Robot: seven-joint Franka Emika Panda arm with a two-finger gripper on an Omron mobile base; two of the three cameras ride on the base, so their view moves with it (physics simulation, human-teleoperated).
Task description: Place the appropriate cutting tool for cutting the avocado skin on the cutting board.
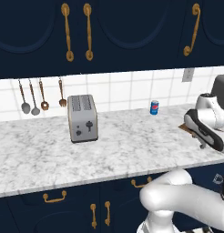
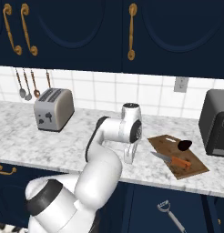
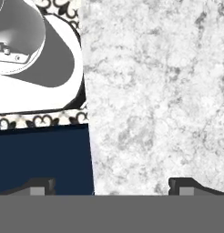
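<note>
On the board [image 2: 196, 169], right of the gripper [image 3: 111, 184], lie knife [image 2: 170, 159] and avocado [image 2: 184, 145]; fingers spread, empty, over the counter edge [image 3: 89, 136].

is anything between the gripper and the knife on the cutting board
Nothing visible. The gripper hangs over bare counter left of the cutting board; the knife lies on it beside the avocado.

the white arm [image 2: 109, 136] is folding forward, its gripper [image 3: 109, 186] pointing straight down with both fingertips [image 3: 189, 185] spread wide, holding nothing.
</note>
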